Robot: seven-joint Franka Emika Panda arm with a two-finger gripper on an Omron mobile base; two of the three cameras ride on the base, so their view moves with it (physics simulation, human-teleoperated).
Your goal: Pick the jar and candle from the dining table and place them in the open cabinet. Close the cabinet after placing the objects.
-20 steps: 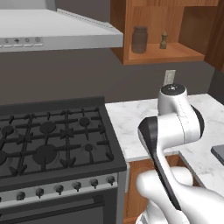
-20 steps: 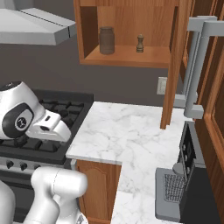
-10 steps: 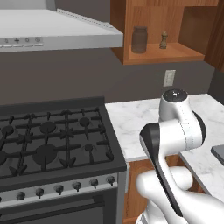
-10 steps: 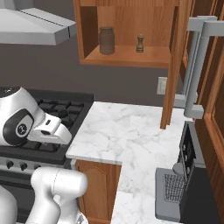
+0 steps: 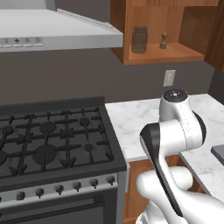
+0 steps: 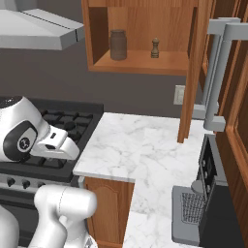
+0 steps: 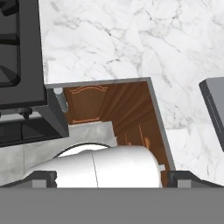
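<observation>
Gripper [image 7: 109, 175] spread wide, holding nothing, pointing down over the counter edge.

Its dark tips sit far apart at the bottom of the hand view, above the marble counter [image 7: 131, 39], the stove [image 7: 17, 52] and the brown base cupboards [image 7: 122, 113]. The jar [image 5: 139, 40] stands on the open cabinet [image 6: 140, 60] shelf beside a pepper mill [image 6: 155, 48]. Since a second ago, the arm has drawn lower and nearer the base; the jar hasn't moved.

Black gas range [image 5: 48, 144], knobs along its front edge, adjoining the left edge of the white marble counter [image 6: 145, 150]. Grey range hood [image 5: 57, 33] above. Small dark pepper mill [image 6: 155, 48]. Wall outlet [image 5: 169, 78]. Grey coffee machine [image 6: 190, 213] at the counter's right edge.
</observation>
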